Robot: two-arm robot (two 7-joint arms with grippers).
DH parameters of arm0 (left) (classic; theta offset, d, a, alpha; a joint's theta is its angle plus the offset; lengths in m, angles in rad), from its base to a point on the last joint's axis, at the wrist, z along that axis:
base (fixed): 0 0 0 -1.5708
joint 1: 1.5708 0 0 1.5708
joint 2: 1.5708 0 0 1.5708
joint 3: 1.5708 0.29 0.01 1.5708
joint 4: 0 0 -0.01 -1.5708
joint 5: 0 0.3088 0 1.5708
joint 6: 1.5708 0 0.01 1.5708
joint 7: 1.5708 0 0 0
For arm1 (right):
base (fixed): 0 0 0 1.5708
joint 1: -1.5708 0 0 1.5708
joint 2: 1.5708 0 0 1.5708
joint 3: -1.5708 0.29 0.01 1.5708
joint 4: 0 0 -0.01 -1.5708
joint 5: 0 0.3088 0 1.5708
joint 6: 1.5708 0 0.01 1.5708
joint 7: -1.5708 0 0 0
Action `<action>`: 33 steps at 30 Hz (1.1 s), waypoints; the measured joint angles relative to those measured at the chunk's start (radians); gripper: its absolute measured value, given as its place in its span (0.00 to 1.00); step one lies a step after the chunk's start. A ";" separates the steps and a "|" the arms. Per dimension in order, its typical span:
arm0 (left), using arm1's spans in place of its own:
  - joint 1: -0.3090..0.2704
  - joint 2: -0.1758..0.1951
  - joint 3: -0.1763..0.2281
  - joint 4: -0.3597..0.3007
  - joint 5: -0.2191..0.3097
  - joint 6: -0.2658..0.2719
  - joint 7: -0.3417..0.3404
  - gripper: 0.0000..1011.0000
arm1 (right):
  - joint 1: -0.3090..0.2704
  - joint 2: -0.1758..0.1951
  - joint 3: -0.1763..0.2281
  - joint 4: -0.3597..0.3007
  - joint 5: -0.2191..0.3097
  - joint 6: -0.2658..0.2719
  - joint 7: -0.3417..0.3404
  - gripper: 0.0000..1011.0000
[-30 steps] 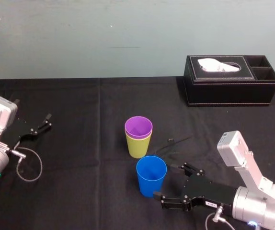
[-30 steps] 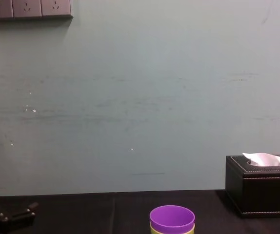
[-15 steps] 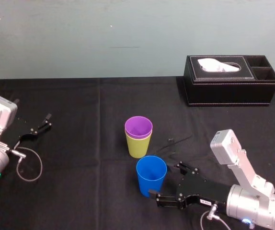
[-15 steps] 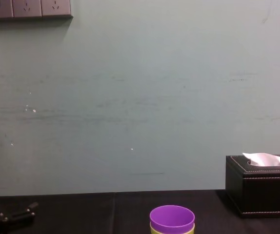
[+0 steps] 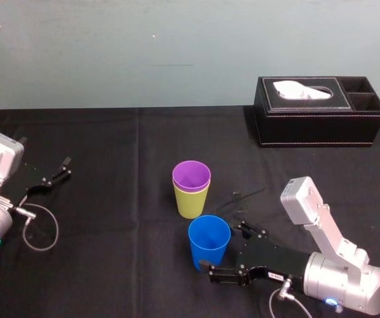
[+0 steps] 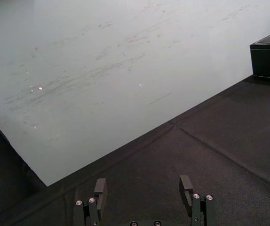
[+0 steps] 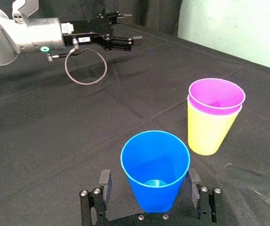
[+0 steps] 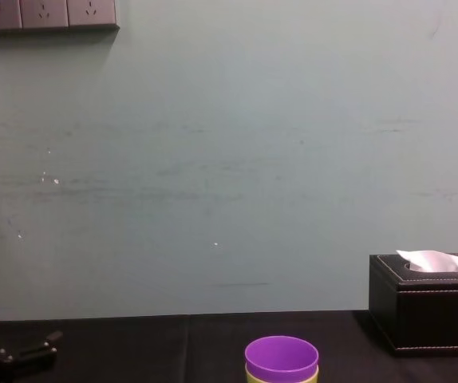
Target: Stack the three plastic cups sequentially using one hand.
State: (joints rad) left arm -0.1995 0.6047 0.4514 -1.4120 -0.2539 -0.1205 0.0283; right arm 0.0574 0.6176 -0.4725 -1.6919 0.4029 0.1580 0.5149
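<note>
The blue cup (image 5: 208, 240) stands upright near the table's front. My right gripper (image 5: 223, 248) is open, with a finger on each side of the cup's lower half. In the right wrist view the blue cup (image 7: 154, 169) sits between the fingers (image 7: 104, 182) with a small gap on both sides. Just behind it the purple cup (image 5: 191, 175) is nested inside the yellow-green cup (image 5: 190, 202), both upright. The chest view shows the purple cup's rim (image 8: 282, 355). My left gripper (image 5: 62, 168) rests open at the far left, apart from the cups.
A black tissue box (image 5: 319, 119) stands at the back right by the wall. A grey cable loop (image 5: 41, 228) hangs from the left arm. A thin black strip (image 5: 243, 196) lies on the cloth right of the nested cups.
My right gripper has slid left along the table, and its open fingers now flank the blue cup. The cups and the left arm have not moved.
</note>
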 joint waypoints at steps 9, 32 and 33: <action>0.000 0.000 0.000 0.000 0.000 0.000 0.000 1.00 | 0.013 -0.021 -0.010 0.022 -0.010 0.004 -0.010 0.99; 0.000 0.000 0.000 0.000 0.000 0.000 0.000 1.00 | 0.014 -0.022 -0.009 0.023 -0.011 0.005 -0.011 0.80; 0.000 0.000 0.000 0.000 0.000 0.000 0.000 1.00 | 0.014 -0.021 -0.009 0.023 -0.011 0.005 -0.011 0.77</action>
State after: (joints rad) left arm -0.1995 0.6047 0.4514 -1.4120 -0.2539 -0.1206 0.0283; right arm 0.0709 0.5962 -0.4818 -1.6690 0.3922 0.1629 0.5043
